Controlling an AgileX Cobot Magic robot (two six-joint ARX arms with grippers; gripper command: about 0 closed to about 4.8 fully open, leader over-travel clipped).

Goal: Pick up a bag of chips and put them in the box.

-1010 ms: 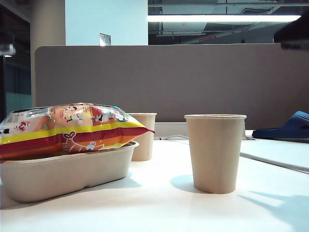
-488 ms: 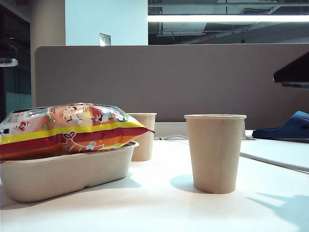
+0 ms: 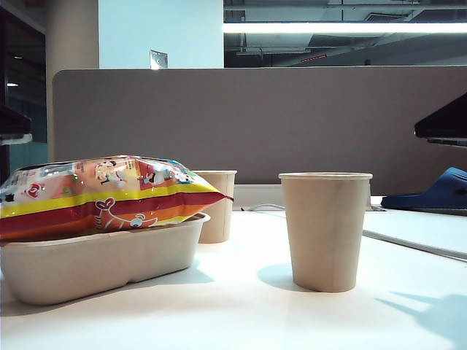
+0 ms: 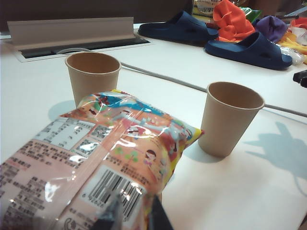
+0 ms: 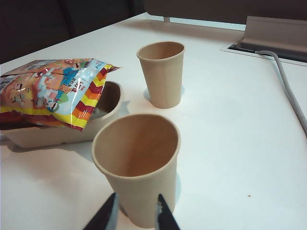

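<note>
**Chips resting in box; both arms lower at frame edges**

Both dark arm shapes at the edges of the exterior view sit lower than a second ago: the left one has dropped down the left edge, the right one down the right edge. Bag, box and cups have not shifted.

- Bag (image 3: 102, 193): lies on top of the box (image 3: 95, 262), puffed, its striped edge overhanging the rim toward the far cup (image 3: 217, 205). Right wrist view shows the same: bag (image 5: 53, 93) across the box (image 5: 108, 103), one end of the tray uncovered. Barcode side faces the left wrist camera (image 4: 96, 163).
- Near cup (image 3: 325, 230): upright on the table (image 3: 241, 313), well apart from the box. Far cup upright just behind the box's end.
- Left gripper (image 4: 132, 218): fingertips close together, almost no gap, nothing between them; poised above the barcode end of the bag. Contact with the bag cannot be told.
- Right gripper (image 5: 135, 211): narrow gap, nothing held; hangs off to the right of the near cup (image 5: 136, 165), clear of its rim.
- Blue slippers (image 4: 211, 36) lie at the table's far side, with a cable (image 5: 288, 91) running past.
</note>
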